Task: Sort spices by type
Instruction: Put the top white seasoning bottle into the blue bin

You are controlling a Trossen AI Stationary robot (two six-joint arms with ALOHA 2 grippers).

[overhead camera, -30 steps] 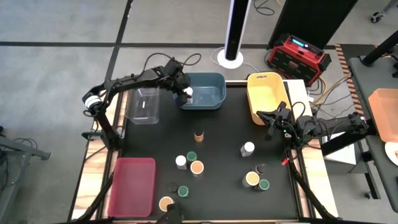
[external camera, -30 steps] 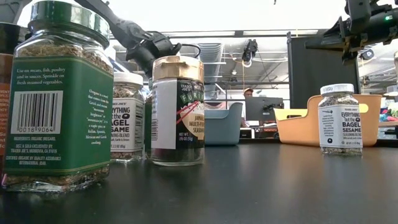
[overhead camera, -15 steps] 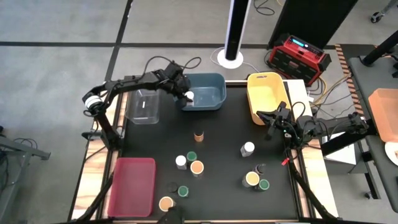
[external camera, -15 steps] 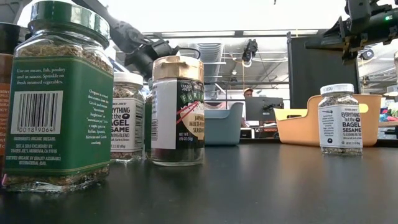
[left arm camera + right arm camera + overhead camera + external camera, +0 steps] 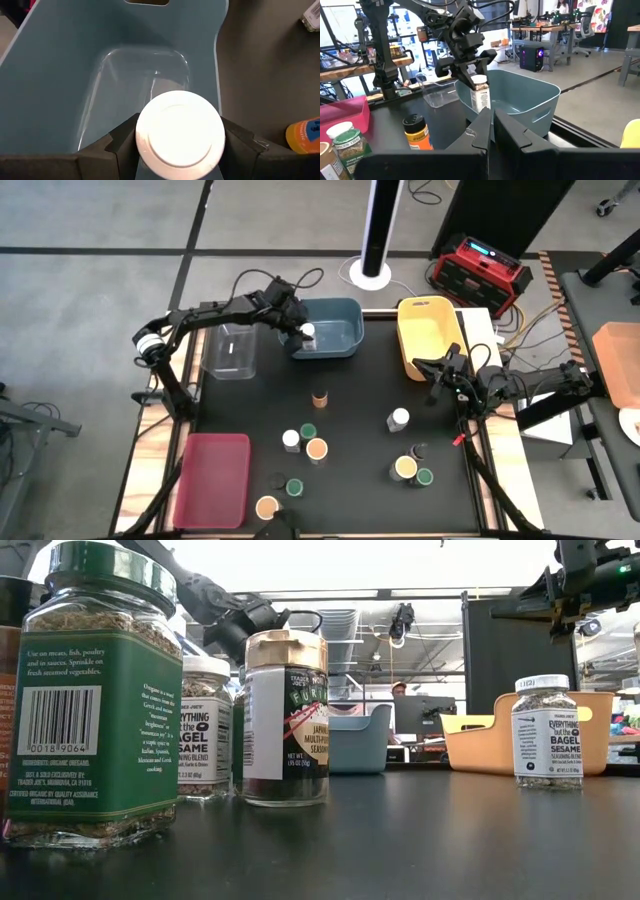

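Note:
My left gripper [image 5: 303, 332] is over the left end of the blue bin [image 5: 335, 340], shut on a white-lidded spice jar [image 5: 480, 95]. Other spice jars stand upright on the black table: a black-lidded one [image 5: 320, 398] with an orange label, a white-lidded one [image 5: 400, 418], a cluster near the middle [image 5: 309, 442], another at the right [image 5: 412, 468], and some at the near edge [image 5: 280, 495]. My right gripper [image 5: 433, 380] waits shut at the table's right edge, beside the yellow bin [image 5: 430, 335], touching nothing. My left gripper pinches the jar between its two fingers [image 5: 122, 145], one on each side just below the white lid [image 5: 180, 135]. The fingers slant down from the table's left. The jar hangs about upright, lid up, lifted clear above the blue bin's floor [image 5: 135, 75].
A clear bin [image 5: 232, 350] sits left of the blue bin, and a red bin [image 5: 212, 480] lies at the near left. A red power unit [image 5: 480, 270] and a white post [image 5: 375, 230] stand beyond the table's far edge. The table's middle strip shows bare black surface.

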